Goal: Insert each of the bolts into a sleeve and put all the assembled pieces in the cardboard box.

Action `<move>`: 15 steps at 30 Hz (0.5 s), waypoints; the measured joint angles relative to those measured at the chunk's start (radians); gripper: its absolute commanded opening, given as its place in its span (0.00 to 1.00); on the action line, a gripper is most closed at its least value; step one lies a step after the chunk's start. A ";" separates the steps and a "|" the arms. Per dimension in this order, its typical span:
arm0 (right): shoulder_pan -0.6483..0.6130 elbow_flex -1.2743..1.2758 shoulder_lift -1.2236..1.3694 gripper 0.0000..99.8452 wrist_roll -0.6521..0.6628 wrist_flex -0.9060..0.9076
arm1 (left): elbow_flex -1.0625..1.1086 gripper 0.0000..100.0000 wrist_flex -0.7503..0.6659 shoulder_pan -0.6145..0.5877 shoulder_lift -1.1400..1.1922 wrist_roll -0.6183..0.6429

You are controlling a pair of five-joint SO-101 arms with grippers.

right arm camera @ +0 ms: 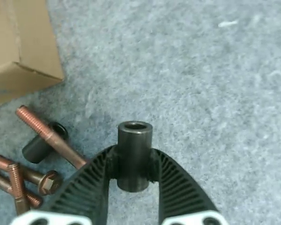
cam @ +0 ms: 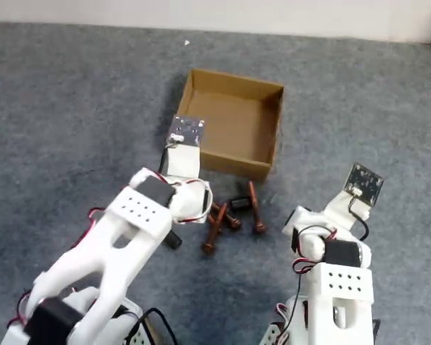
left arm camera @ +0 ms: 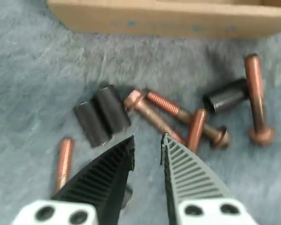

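Note:
My right gripper point(right arm camera: 132, 158) is shut on an upright black sleeve point(right arm camera: 134, 154), held above the grey carpet with its bore facing up. My left gripper point(left arm camera: 147, 144) hangs slightly open, with nothing between its fingers, just above a pile of copper bolts point(left arm camera: 154, 117). Two black sleeves point(left arm camera: 102, 115) lie side by side next to that pile. Another sleeve point(left arm camera: 225, 96) rests against a bolt point(left arm camera: 256, 98). One bolt point(left arm camera: 63, 161) lies apart beside the dark finger. In the high view the bolts point(cam: 221, 217) lie just in front of the cardboard box point(cam: 233, 133).
The box wall point(left arm camera: 178, 18) stands close behind the pile, and its corner point(right arm camera: 18, 51) is near the right gripper. A bolt point(right arm camera: 49, 136) crosses a lying sleeve point(right arm camera: 40, 145) beside that gripper. Open carpet point(cam: 359, 93) spreads to the right of the box.

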 measured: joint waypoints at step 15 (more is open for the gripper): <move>0.000 0.000 0.000 0.00 0.000 0.000 | -0.077 0.13 -0.097 0.006 0.315 0.287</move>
